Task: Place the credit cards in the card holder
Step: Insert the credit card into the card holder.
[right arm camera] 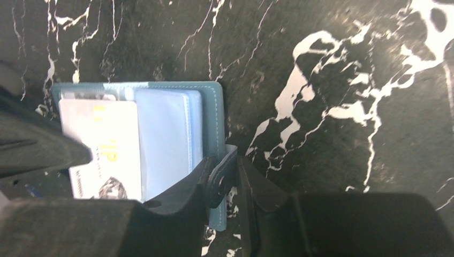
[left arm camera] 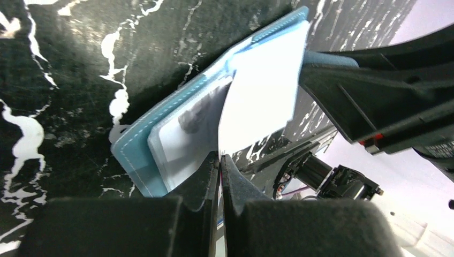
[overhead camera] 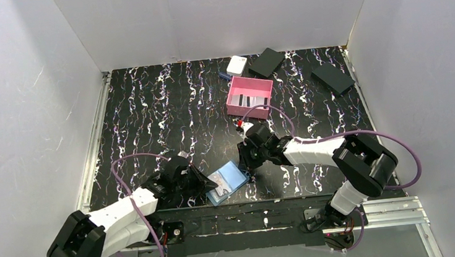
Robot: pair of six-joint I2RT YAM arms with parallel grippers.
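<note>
Wallet [overhead camera: 226,182] open between both hands, card [right arm camera: 107,147] inside

Blue card holder [overhead camera: 227,184], pink tray [overhead camera: 249,97], black white-veined table [overhead camera: 155,116]

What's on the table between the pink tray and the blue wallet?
The right arm's gripper sits at the wallet; otherwise there is only bare table up to the pink tray, seen from the top camera.
</note>
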